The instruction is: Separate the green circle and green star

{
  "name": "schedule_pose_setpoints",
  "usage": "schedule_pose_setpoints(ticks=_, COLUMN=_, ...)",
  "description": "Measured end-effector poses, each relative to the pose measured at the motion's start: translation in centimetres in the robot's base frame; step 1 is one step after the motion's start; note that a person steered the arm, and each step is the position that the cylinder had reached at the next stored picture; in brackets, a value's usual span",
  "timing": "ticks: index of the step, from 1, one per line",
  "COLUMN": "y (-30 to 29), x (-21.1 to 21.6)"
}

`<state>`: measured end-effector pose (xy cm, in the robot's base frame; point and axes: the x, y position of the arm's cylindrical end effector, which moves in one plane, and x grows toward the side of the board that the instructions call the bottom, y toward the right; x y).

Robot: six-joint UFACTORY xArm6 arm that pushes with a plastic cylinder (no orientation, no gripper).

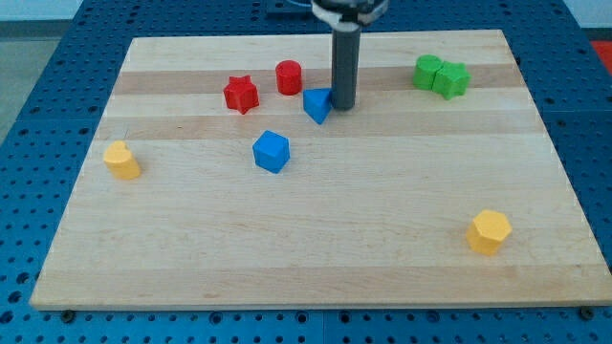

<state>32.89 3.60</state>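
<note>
The green circle (427,71) and the green star (451,80) sit touching each other near the view's top right of the wooden board (382,220), the circle to the left of the star. My tip (343,104) is at the top middle, well to the left of both green blocks. It touches the right side of a blue block (317,104).
A red cylinder (289,76) and a red star (241,94) lie left of my tip. A blue cube-like block (272,151) sits below them. A yellow block (121,160) is at the left edge, a yellow hexagon (490,230) at the bottom right.
</note>
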Motion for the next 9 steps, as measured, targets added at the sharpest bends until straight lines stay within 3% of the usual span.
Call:
schedule_pose_setpoints(ticks=1, y=-2.9, x=-0.2)
schedule_pose_setpoints(ticks=2, y=-3.6, x=6.3)
schedule_pose_setpoints(ticks=3, y=-6.4, x=7.5)
schedule_pose_setpoints(ticks=4, y=-8.2, x=5.5)
schedule_pose_setpoints(ticks=6, y=-26.7, x=6.2)
schedule_pose_setpoints(ticks=7, y=-30.2, x=9.0)
schedule_pose_setpoints(ticks=8, y=-28.5, x=11.7)
schedule_pose_setpoints(ticks=9, y=-21.1, x=13.5)
